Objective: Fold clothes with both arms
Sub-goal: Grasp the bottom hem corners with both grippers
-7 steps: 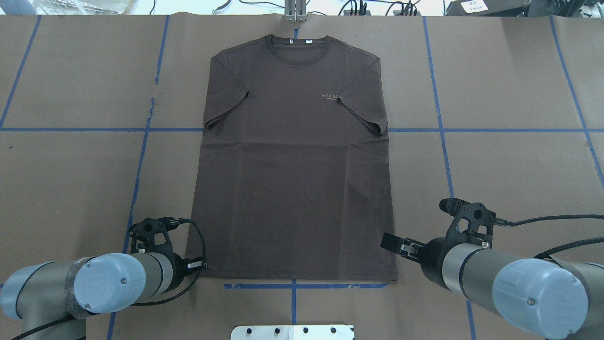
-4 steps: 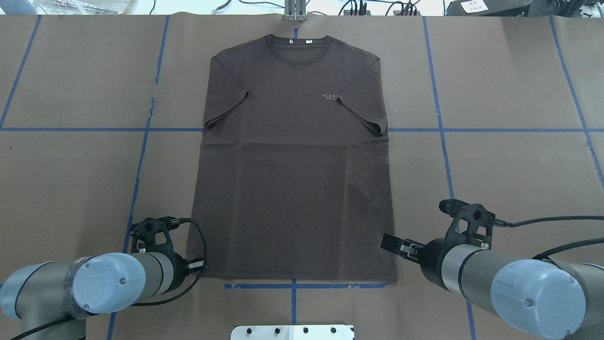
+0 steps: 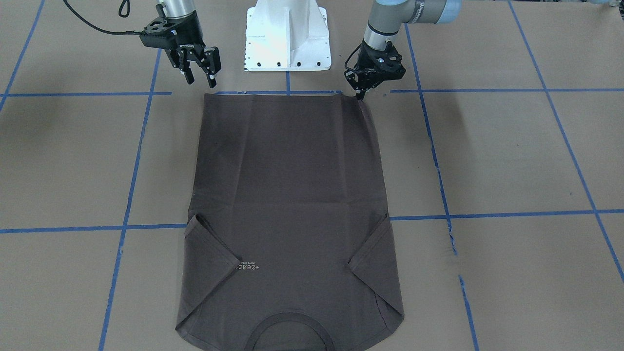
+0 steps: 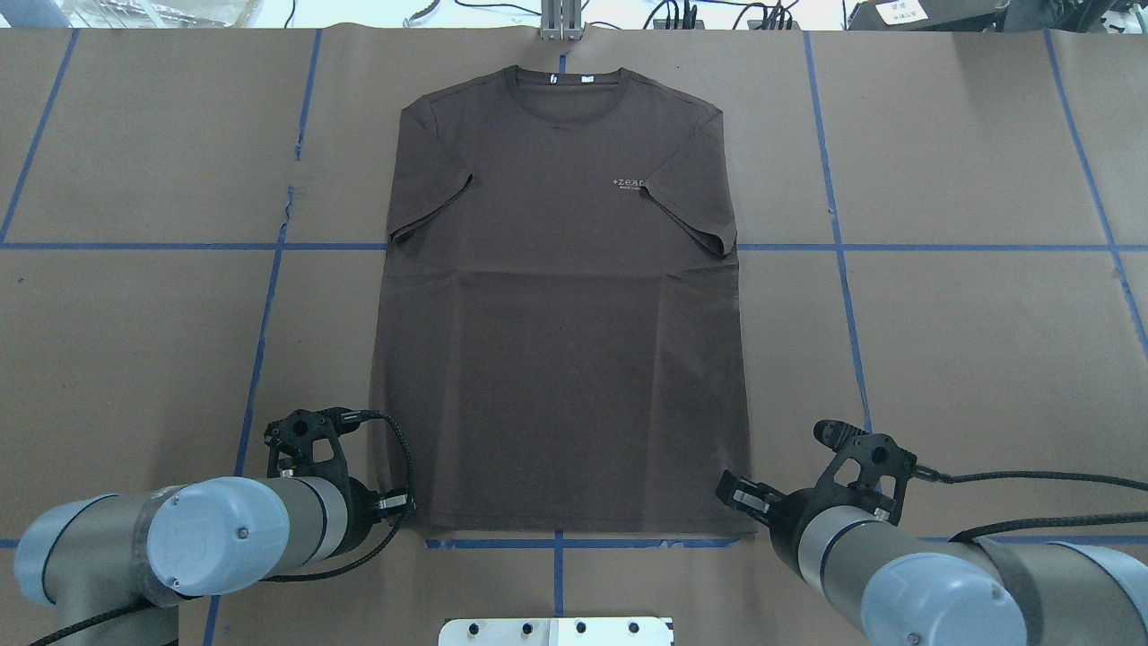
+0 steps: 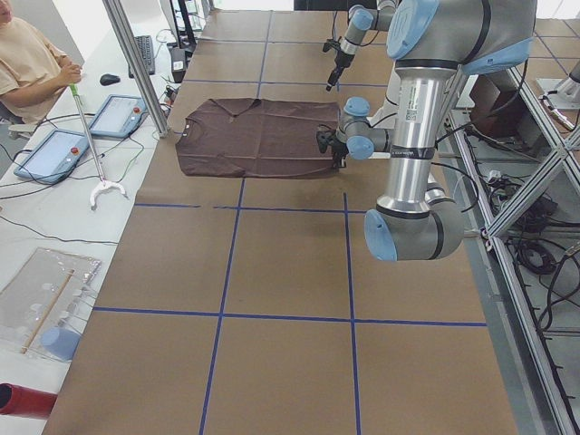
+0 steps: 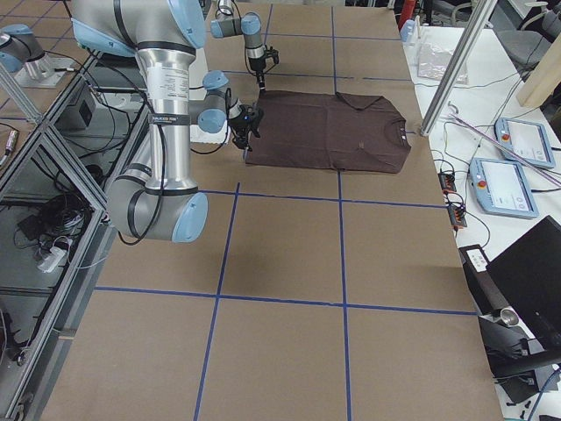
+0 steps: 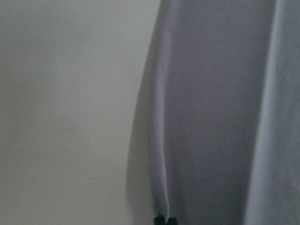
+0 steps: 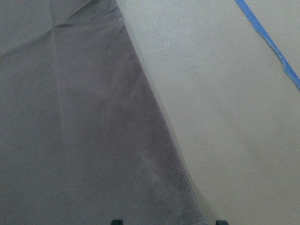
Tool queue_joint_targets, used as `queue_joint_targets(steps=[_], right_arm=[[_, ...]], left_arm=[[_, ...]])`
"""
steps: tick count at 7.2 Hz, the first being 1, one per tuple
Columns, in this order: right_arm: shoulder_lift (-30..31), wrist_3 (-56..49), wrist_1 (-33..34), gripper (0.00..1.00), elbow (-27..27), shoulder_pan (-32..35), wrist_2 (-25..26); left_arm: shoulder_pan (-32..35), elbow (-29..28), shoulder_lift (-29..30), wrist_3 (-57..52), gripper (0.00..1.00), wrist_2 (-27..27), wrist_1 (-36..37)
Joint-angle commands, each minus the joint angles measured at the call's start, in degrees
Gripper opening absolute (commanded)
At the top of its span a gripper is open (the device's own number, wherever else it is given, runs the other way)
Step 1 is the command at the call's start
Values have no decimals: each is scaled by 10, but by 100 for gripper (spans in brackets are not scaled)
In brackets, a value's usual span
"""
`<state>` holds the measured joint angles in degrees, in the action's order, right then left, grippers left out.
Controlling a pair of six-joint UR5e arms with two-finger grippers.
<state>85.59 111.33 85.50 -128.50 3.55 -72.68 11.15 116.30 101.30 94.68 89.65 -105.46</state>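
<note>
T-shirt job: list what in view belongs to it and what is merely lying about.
Job: T-shirt; left end effector; right end effector.
Lying about: near teach pendant; far teach pendant; keyboard; mouse; reacher tool; clear plastic box.

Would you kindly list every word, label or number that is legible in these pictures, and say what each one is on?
"+zero": pale chest logo on the T-shirt; the last letters are uncertain.
Smaller line under the logo: too small to read.
White neck tags: blurred, nothing readable.
Lettering on the left arm: too blurred to read.
</note>
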Motion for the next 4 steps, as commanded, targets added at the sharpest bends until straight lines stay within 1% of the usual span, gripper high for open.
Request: queue_joint_targets(steps=[1, 4], right_arm=[[-26, 23, 48, 71, 28, -43, 32], [-36, 18, 48, 70, 69, -46, 39]], left_arm=[[0, 0, 9, 1, 0, 1, 0], [0, 9, 11, 1, 0, 2, 0]])
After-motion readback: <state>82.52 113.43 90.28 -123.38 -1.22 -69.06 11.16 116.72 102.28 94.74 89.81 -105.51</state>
